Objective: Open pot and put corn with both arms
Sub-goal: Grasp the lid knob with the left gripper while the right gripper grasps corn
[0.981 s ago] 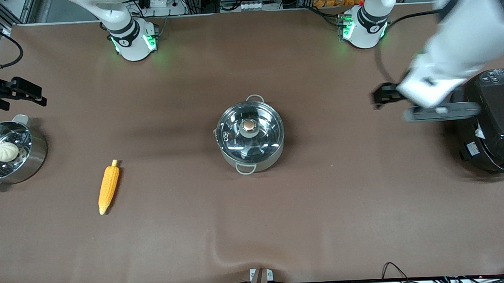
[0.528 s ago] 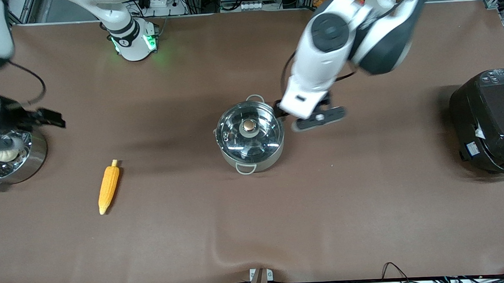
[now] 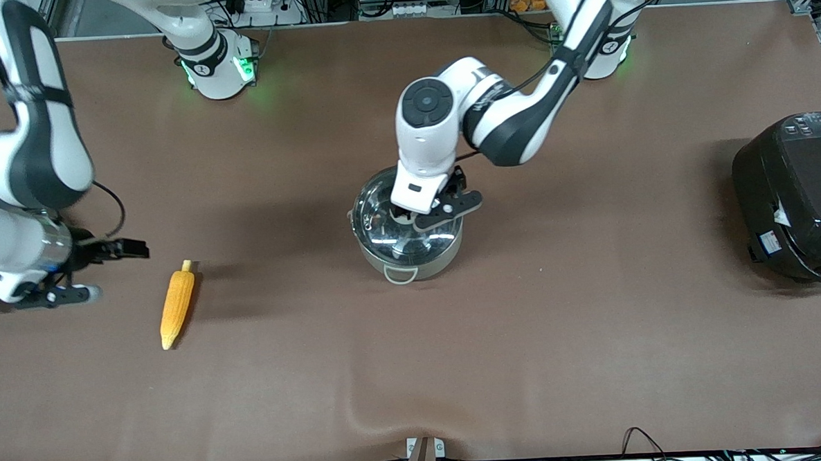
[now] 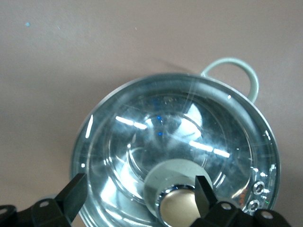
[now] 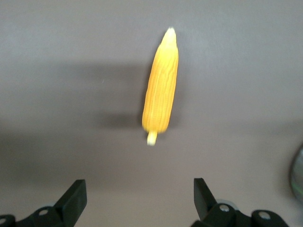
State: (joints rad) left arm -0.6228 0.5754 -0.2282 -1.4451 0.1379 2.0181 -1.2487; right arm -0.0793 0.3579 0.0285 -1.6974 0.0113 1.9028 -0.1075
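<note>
Big black cooker (image 3: 797, 200) at the left arm's end of the brown table cover (image 3: 526, 336), control panel on top, white label on its side. Loose black cables (image 3: 641, 436) along the table edge nearest the front camera, beside a small metal bracket (image 3: 425, 448).

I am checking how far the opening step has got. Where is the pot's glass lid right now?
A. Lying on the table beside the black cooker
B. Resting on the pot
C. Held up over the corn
B: the lid sits closed on the pot, with the open left tool over its knob.
</note>
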